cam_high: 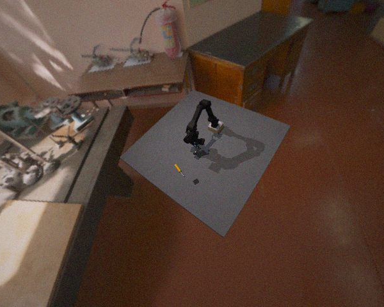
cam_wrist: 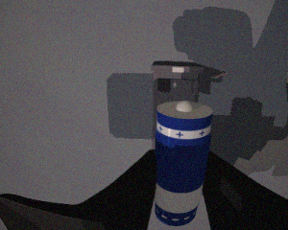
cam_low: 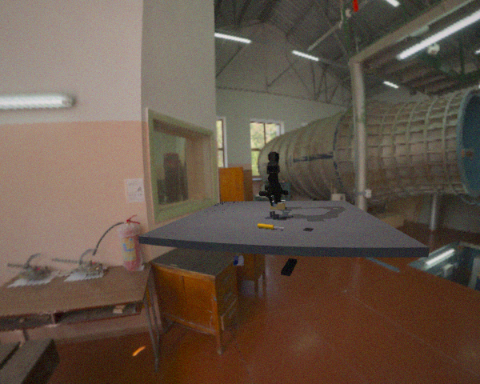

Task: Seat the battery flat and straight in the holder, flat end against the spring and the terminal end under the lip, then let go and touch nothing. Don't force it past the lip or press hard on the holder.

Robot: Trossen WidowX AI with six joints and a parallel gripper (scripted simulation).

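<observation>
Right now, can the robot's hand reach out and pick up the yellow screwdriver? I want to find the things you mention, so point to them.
Probably not right now: the gripper (cam_wrist: 179,157) is shut on the blue battery (cam_wrist: 183,160), so its fingers are busy. Nothing seems to stand between it and the yellow screwdriver (cam_high: 178,168) (cam_low: 267,226), so it might manage with the fingers free.

holder (cam_wrist: 175,91) partly hidden behind battery (cam_wrist: 182,163), pincer (cam_wrist: 179,157) cut off below

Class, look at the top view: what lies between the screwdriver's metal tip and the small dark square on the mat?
Only bare grey mat lies between the screwdriver's tip and the dark square.
</observation>
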